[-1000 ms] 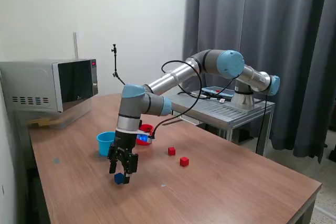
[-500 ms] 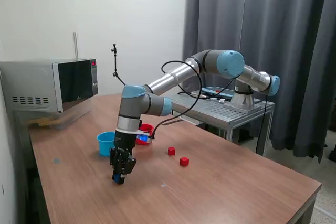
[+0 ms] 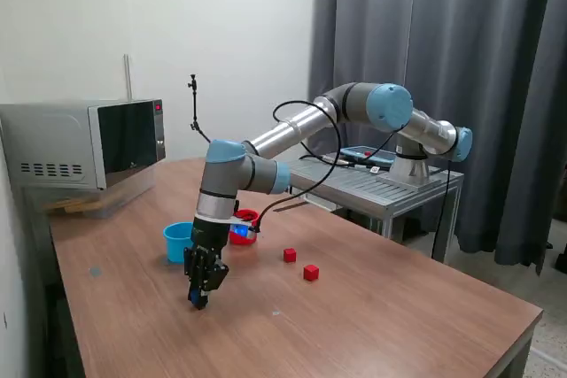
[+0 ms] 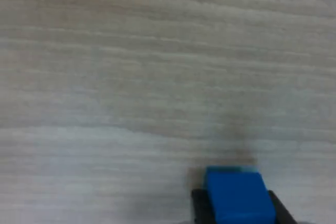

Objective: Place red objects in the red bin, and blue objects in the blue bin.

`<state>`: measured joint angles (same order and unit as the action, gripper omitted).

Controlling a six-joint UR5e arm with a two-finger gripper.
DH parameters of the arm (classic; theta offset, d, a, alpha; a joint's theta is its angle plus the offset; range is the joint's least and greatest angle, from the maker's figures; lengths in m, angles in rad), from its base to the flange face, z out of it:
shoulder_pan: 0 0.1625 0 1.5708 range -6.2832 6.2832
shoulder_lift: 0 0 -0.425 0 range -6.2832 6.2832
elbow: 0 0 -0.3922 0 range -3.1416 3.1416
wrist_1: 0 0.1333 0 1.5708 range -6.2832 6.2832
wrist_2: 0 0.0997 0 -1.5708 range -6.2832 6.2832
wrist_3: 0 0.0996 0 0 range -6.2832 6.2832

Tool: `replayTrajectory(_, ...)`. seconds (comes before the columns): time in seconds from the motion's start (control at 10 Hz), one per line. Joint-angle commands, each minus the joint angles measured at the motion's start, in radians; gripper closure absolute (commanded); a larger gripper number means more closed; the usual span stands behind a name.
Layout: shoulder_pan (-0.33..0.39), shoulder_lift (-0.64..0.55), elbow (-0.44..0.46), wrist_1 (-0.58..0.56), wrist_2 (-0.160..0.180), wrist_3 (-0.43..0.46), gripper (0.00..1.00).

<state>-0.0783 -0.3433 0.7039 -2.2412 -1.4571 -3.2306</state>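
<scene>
Wooden bench [image 3: 372,307], end effector [image 3: 198,297] low near its front edge, clamped on blue cube [image 4: 239,195], fingers flanking both sides. Blue cup [image 3: 179,241] sits just behind end effector, toward microwave [image 3: 84,143]; short carry that way. Red cup [image 3: 244,227] beside blue cup.

A: Any writing you can read here?
B: None. The microwave [image 3: 84,143] has a small red display at its two o'clock corner, but the digits are too small to make out.
</scene>
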Motion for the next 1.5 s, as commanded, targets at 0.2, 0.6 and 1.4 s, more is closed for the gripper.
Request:
replayTrajectory(0.2, -0.001, -0.103, 0.067, 0.003, -0.009, -0.006, 1.00)
replayTrajectory(0.6, -0.014, -0.146, 0.071, 0.009, -0.091, -0.011, 1.00)
replayTrajectory(1.4, -0.136, -0.146, 0.071, 0.002, -0.103, -0.011, 1.00)
